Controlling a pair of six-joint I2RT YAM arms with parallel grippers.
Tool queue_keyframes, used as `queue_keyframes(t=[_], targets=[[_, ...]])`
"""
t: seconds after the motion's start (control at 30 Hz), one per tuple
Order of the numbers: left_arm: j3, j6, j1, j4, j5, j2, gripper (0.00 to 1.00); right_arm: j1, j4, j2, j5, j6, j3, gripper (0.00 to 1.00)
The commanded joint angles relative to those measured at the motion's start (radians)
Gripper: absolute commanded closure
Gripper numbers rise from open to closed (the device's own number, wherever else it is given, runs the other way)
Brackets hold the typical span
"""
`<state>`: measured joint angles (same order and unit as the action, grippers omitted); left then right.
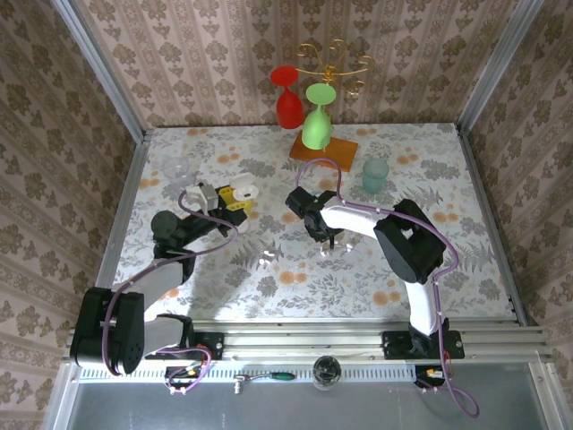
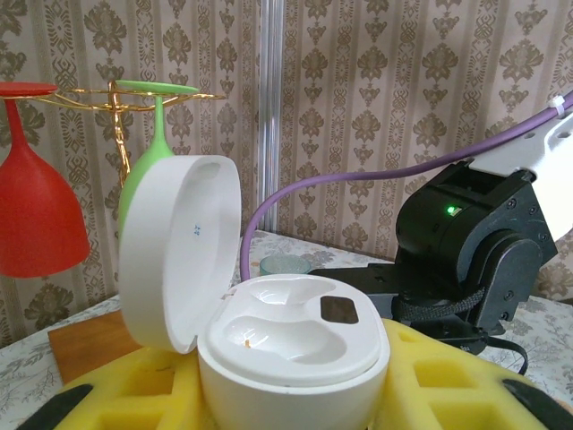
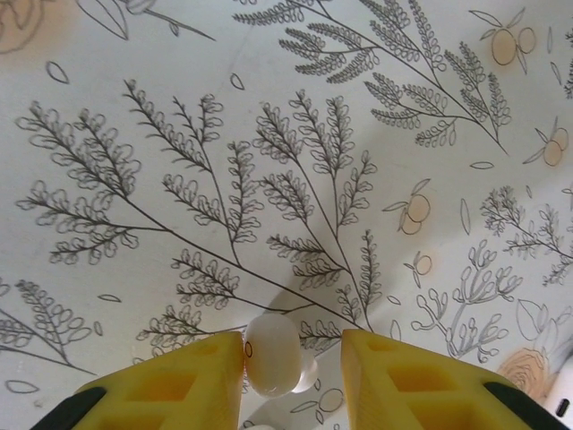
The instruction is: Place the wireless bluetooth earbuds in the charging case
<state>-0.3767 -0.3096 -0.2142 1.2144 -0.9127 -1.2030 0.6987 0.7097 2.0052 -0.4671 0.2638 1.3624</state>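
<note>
The white charging case stands open, its round lid tilted up to the left and both moulded sockets empty. My left gripper is shut on the case, a yellow finger pressing each side. From above, the case is held left of the table's centre. A tiny white earbud lies on the flowered cloth between the fingers of my right gripper. It touches the left finger, with a gap to the right finger. That gripper is low over the middle of the table. Another small white earbud lies left of it.
A gold rack on a wooden base holds a red glass and a green glass at the back. A teal cup stands to the right of it, and a clear glass item lies at the back left. Papered walls close three sides.
</note>
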Motion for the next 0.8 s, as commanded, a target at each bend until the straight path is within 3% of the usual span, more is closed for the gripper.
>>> queue_keyframes(t=[0.0,0.57,0.77], targets=[[0.007,-0.018,0.007,0.045,-0.019,0.005,0.68,-0.001,0.038,0.015,-0.051,-0.004,0.031,0.65],[-0.005,-0.023,0.008,0.045,-0.028,-0.009,0.68,-0.008,0.043,0.040,-0.030,-0.014,0.042,0.81],[-0.008,-0.014,-0.001,0.039,-0.029,-0.015,0.69,-0.029,0.033,0.013,0.007,-0.010,0.023,0.82]])
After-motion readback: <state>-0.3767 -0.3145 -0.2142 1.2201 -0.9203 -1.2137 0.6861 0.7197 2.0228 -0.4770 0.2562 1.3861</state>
